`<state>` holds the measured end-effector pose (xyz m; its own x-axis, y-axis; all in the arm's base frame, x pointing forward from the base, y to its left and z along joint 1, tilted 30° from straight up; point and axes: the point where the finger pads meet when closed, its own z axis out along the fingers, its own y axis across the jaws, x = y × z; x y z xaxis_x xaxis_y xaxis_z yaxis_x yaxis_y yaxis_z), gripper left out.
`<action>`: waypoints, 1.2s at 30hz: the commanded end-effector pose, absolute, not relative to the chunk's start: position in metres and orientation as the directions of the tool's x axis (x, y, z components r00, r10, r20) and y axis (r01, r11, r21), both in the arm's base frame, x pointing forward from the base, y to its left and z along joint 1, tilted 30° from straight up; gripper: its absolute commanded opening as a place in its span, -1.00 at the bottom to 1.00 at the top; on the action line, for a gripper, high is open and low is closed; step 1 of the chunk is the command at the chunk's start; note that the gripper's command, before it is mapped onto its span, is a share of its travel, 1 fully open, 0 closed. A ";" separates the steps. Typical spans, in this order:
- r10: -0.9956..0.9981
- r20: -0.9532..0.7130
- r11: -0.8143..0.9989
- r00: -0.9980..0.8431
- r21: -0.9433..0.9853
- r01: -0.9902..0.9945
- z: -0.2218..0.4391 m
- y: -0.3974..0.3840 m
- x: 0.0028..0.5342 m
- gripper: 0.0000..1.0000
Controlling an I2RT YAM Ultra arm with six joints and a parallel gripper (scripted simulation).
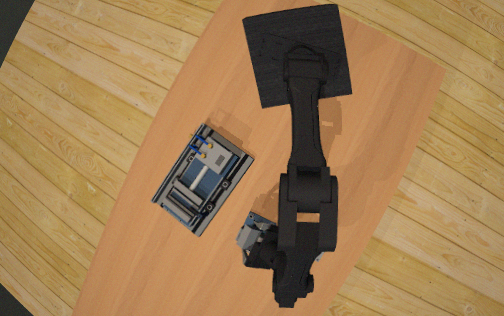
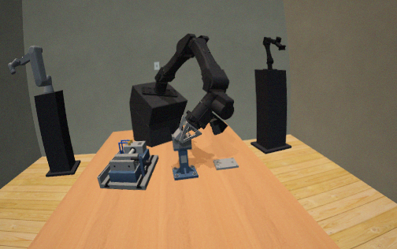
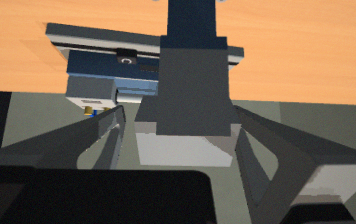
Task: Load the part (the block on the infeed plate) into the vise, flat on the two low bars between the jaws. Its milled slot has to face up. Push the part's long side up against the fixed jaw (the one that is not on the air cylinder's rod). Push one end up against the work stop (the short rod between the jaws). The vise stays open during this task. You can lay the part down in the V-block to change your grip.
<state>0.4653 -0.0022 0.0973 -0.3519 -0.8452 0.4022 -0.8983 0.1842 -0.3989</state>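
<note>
My own arm (image 1: 306,125) pretty much blocks the infeed plate from above, only slivers poke out.

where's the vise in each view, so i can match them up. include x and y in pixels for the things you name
top: vise (image 1: 187,196) (image 2: 124,175) (image 3: 92,65), left of centre
exterior: left of centre, below mid-height
wrist: upper left, partly hidden by the blue stand (image 1: 251,215) (image 2: 183,158) (image 3: 192,25)
shared landmark: gold fittings (image 1: 209,145) (image 2: 130,141) (image 3: 88,110) on the vise

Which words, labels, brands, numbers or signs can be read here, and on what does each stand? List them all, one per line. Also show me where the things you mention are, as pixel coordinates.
No text is readable in any view.
Vise (image 1: 223,184) (image 2: 124,176) (image 3: 112,62): a small dark rectangle on its light block, no letters legible.
Gripper (image 2: 188,131) (image 3: 177,112): no marking legible.
</note>
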 end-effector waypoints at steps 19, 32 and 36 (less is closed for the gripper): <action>-0.892 0.295 0.195 -0.342 -0.430 -0.881 0.113 -0.011 0.465 0.62; -0.924 0.221 0.195 -0.312 -0.431 -0.881 0.113 -0.011 0.465 0.62; -0.935 0.190 0.195 -0.299 -0.431 -0.881 0.113 -0.011 0.465 0.62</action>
